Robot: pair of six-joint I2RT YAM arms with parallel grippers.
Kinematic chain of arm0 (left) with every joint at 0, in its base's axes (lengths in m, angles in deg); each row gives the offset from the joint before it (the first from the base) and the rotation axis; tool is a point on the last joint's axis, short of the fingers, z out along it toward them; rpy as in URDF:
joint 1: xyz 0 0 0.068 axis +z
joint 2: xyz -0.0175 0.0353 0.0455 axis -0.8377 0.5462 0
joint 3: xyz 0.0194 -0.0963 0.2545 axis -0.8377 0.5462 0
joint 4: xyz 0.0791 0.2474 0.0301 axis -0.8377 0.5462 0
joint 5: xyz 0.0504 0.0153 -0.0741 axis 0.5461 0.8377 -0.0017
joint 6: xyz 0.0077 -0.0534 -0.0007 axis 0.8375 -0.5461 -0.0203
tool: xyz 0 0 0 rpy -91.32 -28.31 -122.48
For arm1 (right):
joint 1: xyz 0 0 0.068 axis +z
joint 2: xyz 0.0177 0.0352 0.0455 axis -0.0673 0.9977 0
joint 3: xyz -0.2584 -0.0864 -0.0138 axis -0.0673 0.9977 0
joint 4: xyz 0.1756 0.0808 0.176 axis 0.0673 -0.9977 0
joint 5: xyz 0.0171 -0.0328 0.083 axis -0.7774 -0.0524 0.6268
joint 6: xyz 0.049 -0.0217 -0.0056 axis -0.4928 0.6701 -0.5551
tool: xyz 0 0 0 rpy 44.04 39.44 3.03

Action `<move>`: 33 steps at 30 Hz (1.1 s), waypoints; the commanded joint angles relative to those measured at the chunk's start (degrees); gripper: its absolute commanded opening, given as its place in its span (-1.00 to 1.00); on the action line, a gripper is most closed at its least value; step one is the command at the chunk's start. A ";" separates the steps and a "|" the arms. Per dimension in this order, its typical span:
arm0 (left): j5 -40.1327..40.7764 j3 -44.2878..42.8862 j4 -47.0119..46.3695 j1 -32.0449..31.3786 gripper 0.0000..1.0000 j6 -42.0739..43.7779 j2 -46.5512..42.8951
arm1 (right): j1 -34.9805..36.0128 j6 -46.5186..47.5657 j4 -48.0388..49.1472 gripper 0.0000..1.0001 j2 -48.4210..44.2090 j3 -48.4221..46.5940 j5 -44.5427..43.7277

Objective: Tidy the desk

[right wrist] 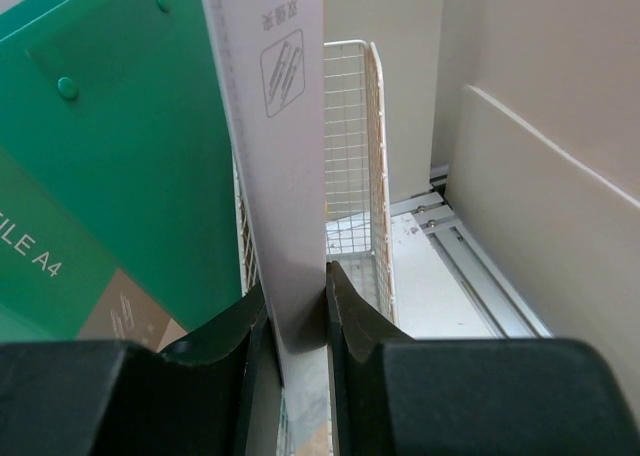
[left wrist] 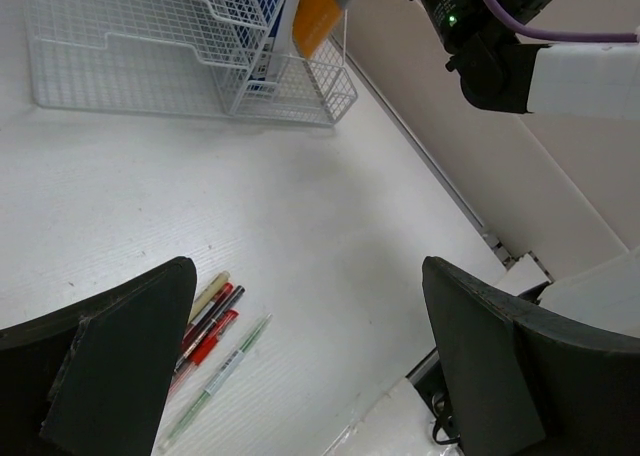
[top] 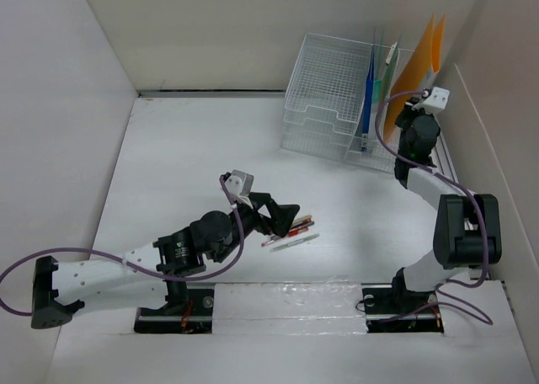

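Observation:
The white desk (top: 194, 157) holds a loose bunch of pens (top: 290, 230) near its middle: red, dark, beige and a clear green one (left wrist: 215, 376). My left gripper (top: 282, 216) hangs open well above and left of them, with nothing between its fingers (left wrist: 308, 306). At the back right my right gripper (top: 406, 113) is shut on the pale edge of an orange folder (right wrist: 280, 156). That folder stands upright in the wire-mesh file organizer (top: 333, 98), beside a green folder (right wrist: 130, 156).
The organizer also holds a blue folder (top: 369, 98). White panel walls (top: 67, 106) border the desk. A metal rail (right wrist: 470, 266) runs along the right wall by the mesh (right wrist: 355, 176). The right arm (left wrist: 560, 56) shows in the left wrist view.

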 commanded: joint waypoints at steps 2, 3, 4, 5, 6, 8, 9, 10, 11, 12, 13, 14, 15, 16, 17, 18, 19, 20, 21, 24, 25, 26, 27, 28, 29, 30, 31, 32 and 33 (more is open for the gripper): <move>0.06 0.80 -2.54 -0.09 0.86 -0.37 -0.12 | 0.56 -0.77 8.57 -1.00 0.85 0.31 -1.17; 0.06 0.88 -2.54 -0.09 0.86 -0.37 -0.12 | 0.56 -1.20 8.48 -1.00 1.03 1.01 -1.17; 0.06 0.97 -2.63 -0.09 0.86 -0.46 -0.03 | 0.56 -1.47 8.13 -1.00 1.12 1.36 -1.17; 0.06 1.06 -2.63 -0.09 0.85 -0.46 0.06 | 1.08 -1.82 7.95 -1.00 1.21 1.54 -1.17; 0.06 1.15 -2.54 -0.09 0.86 -0.46 0.14 | 1.08 -2.26 7.34 -1.00 1.56 1.89 -1.26; -0.12 1.15 -2.54 -0.09 0.86 -0.54 0.76 | 1.08 -2.26 7.16 -1.00 2.17 2.25 -2.04; -0.21 1.06 -2.36 -0.09 0.86 -0.63 1.11 | 1.08 -2.44 7.16 -1.00 3.04 2.25 -2.57; -0.29 0.71 -1.49 -0.09 0.86 -1.07 2.07 | 1.08 -2.44 6.99 -1.00 3.40 1.46 -3.36; -0.30 0.71 -1.48 -0.09 0.86 -1.07 2.08 | 1.08 -2.44 6.99 -1.00 3.40 1.45 -4.33; -0.21 0.71 -1.31 -0.09 0.85 -1.25 2.25 | 1.08 -2.61 7.25 -1.00 3.40 1.11 -5.29; -0.21 0.53 -0.96 -0.09 0.86 -1.51 2.60 | 1.08 -2.79 7.16 -1.00 3.58 0.58 -6.44; -0.21 0.62 -1.04 -0.09 0.86 -1.60 2.61 | 1.08 -2.97 6.99 -1.00 3.58 -1.08 -8.36; -0.12 0.62 -1.13 -0.09 0.86 -1.69 2.69 | 1.08 -3.14 6.46 -1.00 3.41 -1.79 -8.73; -0.21 0.80 -1.48 -0.09 0.86 -1.69 2.61 | 1.08 -3.14 5.85 -1.00 3.67 -2.67 -9.43; -0.03 0.88 -1.57 -0.09 0.86 -1.69 2.69 | 1.08 -3.14 5.15 -1.00 4.10 -4.68 -11.26; 0.14 0.97 -1.83 -0.09 0.86 -1.69 2.69 | 1.08 -3.14 3.92 -1.00 4.46 -5.48 -11.28; 0.23 0.89 -2.01 -0.09 0.86 -1.60 2.87 | 1.61 -2.88 3.65 -1.00 5.50 -6.27 -11.37; 0.49 0.88 -1.84 -0.09 0.86 -1.51 3.04 | 1.61 -2.62 3.38 -1.00 5.95 -7.06 -11.63; 0.50 0.71 -1.75 -0.09 0.86 -1.60 3.13 | 1.61 -2.01 2.25 -1.00 6.39 -8.29 -11.63; 0.94 1.06 -1.57 -0.09 0.85 -1.60 3.83 | 2.14 -1.48 1.89 -1.00 6.92 -8.22 -10.85; 1.02 1.23 -1.57 -0.09 0.86 -1.77 4.27 | 2.14 -1.39 1.54 -1.00 7.09 -7.95 -9.45; 1.02 1.15 -1.66 -0.09 0.85 -1.86 4.36 | 2.66 -0.95 1.45 -1.00 7.27 -7.52 -8.22; 1.02 1.15 -1.66 -0.09 0.86 -1.86 4.54 | 2.67 0.36 3.36 -1.00 7.53 -6.03 -7.94; 0.94 0.80 -1.57 -0.09 0.86 -1.95 4.97 | 3.28 0.89 3.82 -1.00 7.80 -5.23 -7.33; 0.67 0.71 -1.40 -0.09 0.86 -1.86 4.98 | 3.28 0.99 3.47 -1.00 7.97 -4.79 -5.85; 0.67 0.71 -1.57 -0.09 0.85 -1.78 5.24 | 3.28 0.90 2.43 -1.00 7.63 -4.26 -5.40; 0.58 0.62 -1.75 -0.09 0.85 -1.69 5.33 | 3.28 0.38 2.50 -1.00 7.28 -2.52 -5.04; 0.06 0.62 -2.18 -0.09 0.81 -1.60 5.85 | 3.28 -0.06 2.50 -1.00 6.40 -0.67 -3.13; 0.06 0.62 -2.19 -0.09 0.81 -1.51 5.86 | 3.28 -0.07 2.50 -1.00 6.39 -0.66 -3.11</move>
